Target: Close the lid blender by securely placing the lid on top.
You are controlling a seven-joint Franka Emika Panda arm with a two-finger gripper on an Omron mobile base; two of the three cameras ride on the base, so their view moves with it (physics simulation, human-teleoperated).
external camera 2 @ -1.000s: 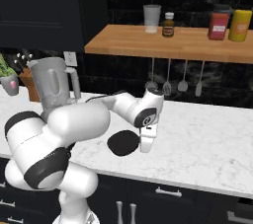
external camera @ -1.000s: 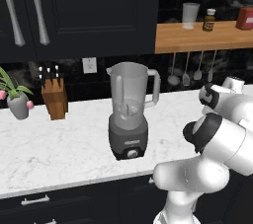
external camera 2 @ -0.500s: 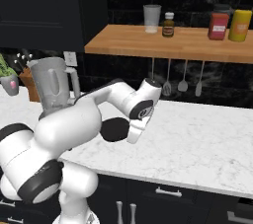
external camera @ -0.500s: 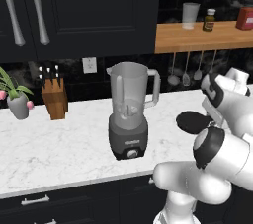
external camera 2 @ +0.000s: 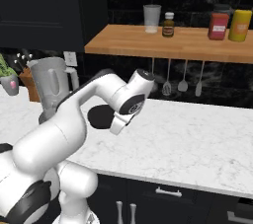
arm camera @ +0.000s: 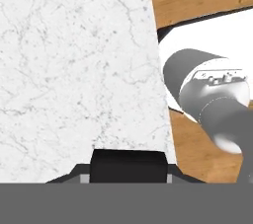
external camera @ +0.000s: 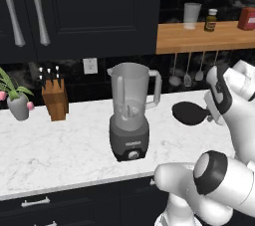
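The blender (external camera: 130,120) stands on the white marble counter (external camera: 60,150), its grey jar open at the top; it also appears at the left in the right base view (external camera 2: 52,90). The black round lid (external camera: 189,113) hangs in the air to the right of the jar, about level with the jar's middle and well above the counter. My gripper (external camera: 206,114) is shut on the lid's right edge. From the right base camera the lid (external camera 2: 101,117) sits just left of the gripper (external camera 2: 114,122). In the hand view the lid (arm camera: 128,166) is a black block at the bottom, between the fingers.
A knife block (external camera: 55,98) and a potted plant (external camera: 17,103) stand at the counter's left. A wooden shelf (external camera: 204,36) with a clear cup (external camera: 191,15) and bottles hangs above the right side, with utensils (external camera: 187,73) under it. Dark cabinets are overhead.
The gripper has lifted the lid off the counter and carried it up and left toward the blender jar.
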